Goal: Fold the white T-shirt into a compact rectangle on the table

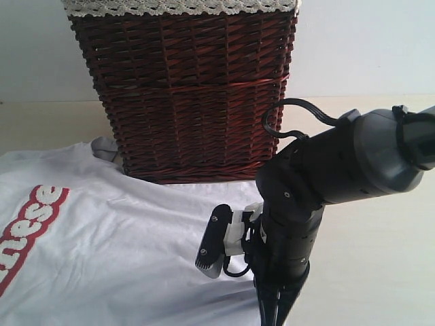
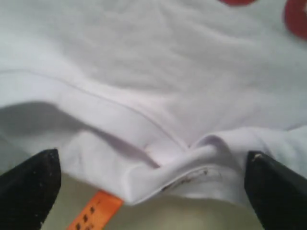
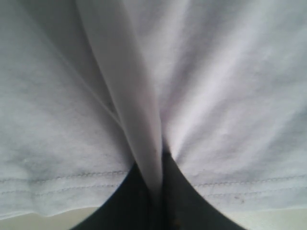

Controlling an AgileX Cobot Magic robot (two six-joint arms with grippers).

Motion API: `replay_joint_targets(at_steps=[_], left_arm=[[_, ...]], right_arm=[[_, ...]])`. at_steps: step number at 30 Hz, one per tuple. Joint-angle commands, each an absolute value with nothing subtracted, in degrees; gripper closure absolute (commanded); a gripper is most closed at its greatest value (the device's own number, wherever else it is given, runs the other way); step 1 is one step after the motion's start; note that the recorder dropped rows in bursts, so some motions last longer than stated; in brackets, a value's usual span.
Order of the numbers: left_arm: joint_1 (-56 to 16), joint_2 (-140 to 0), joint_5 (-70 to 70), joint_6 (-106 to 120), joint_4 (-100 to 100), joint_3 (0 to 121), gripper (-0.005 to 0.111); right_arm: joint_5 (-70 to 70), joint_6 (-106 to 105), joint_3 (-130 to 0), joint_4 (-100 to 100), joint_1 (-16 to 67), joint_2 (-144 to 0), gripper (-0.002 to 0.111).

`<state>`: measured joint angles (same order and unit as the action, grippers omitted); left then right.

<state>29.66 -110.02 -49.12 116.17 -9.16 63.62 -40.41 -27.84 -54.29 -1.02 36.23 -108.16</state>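
While right claw [image 3: 156, 191] pinches white T-shirt [image 3: 230, 96] hem, left claw [image 2: 151, 165] agape

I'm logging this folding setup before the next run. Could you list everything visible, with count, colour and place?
white T-shirt: one, white, spread on the table in front of the basket.
red patch: one, red with white letters, on the shirt front.
orange tag: one, orange, poking out under the shirt's edge.
wicker basket: one, dark brown, behind the shirt.
lace liner: one, white, over the basket rim.
grey cloth: one, grey, beside the basket; unclear what.
table: one, pale cream, under everything.
left gripper: one, black, open, straddling the shirt's edge.
right gripper: one, black, shut on a shirt fold.
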Motion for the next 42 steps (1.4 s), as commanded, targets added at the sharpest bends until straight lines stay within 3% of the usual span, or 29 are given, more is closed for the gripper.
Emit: replay_joint_targets(at_steps=[1, 8, 18, 21, 24, 28, 42], left_arm=[[32.12, -112.66, -38.32, 114.97, -7.88, 63.29, 0.002], [35.64, -114.04, -29.14, 114.97, -8.02, 63.74, 0.002], [38.30, -109.96, -33.24, 120.19, -28.74, 69.54, 0.002], [37.66, -109.72, -43.62, 120.19, -34.54, 71.22, 0.002], [35.17, -109.72, -52.59, 120.19, -26.09, 71.14, 0.002], [32.58, -109.72, -51.79, 120.19, -12.57, 68.60, 0.002], [32.60, -112.82, -49.04, 119.98, -14.72, 68.31, 0.002]], right_arm=[[-39.02, -27.86, -54.13, -0.39, 36.02, -109.01, 0.108], [-38.10, -27.86, -54.13, 0.00, 36.02, -109.01, 0.108], [-34.68, -27.86, -54.13, 1.51, 36.02, -109.01, 0.108], [-33.33, -27.86, -54.13, 1.64, 36.02, -109.01, 0.108], [-31.83, -27.86, -54.13, 1.64, 36.02, -109.01, 0.108], [-30.23, -27.86, -54.13, 1.64, 36.02, -109.01, 0.108], [-25.23, -27.86, -54.13, 1.64, 36.02, -109.01, 0.108]])
